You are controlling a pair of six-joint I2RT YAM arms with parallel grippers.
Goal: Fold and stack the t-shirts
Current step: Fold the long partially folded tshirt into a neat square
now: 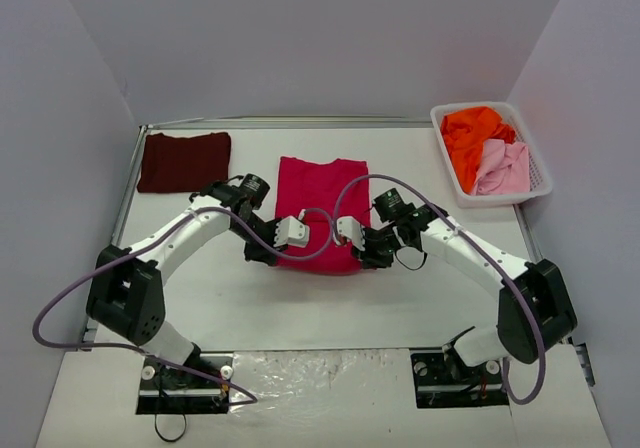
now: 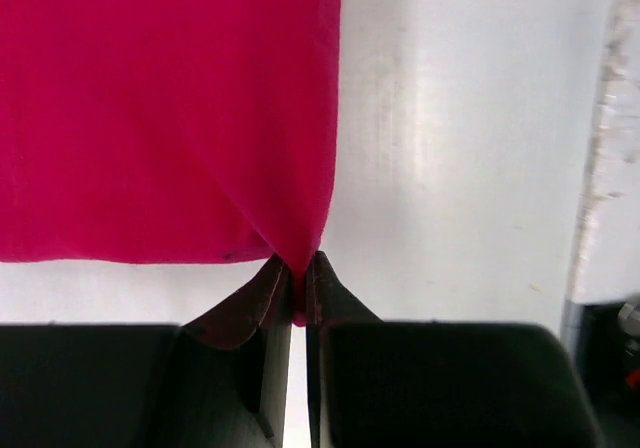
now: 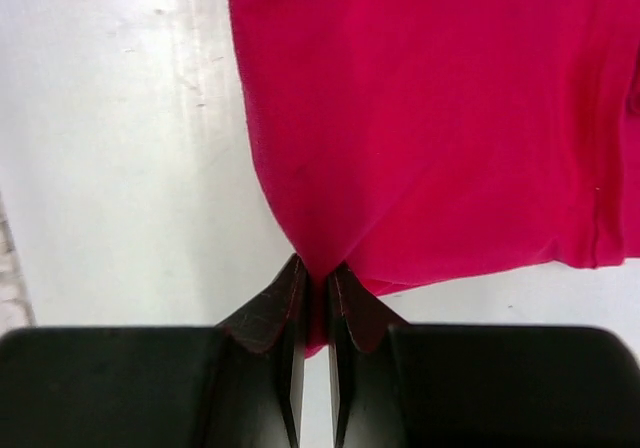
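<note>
pinched tight on the near hem corners: left gripper (image 2: 297, 268), right gripper (image 3: 315, 273). soft, light crimson t-shirt (image 1: 322, 203) flat mid-table, likely to sag, best carried by those corners. farther back, folded maroon t-shirt (image 1: 184, 161) left, basket (image 1: 441, 140) holding orange shirt (image 1: 470, 133) and pink shirt (image 1: 505, 168) right.

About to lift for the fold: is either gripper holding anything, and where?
Both hold the crimson t-shirt: the left gripper pinches its near-left corner, the right gripper its near-right corner.

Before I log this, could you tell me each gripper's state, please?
Left gripper: shut on the crimson-red cloth t-shirt.
Right gripper: shut on the same t-shirt.
</note>
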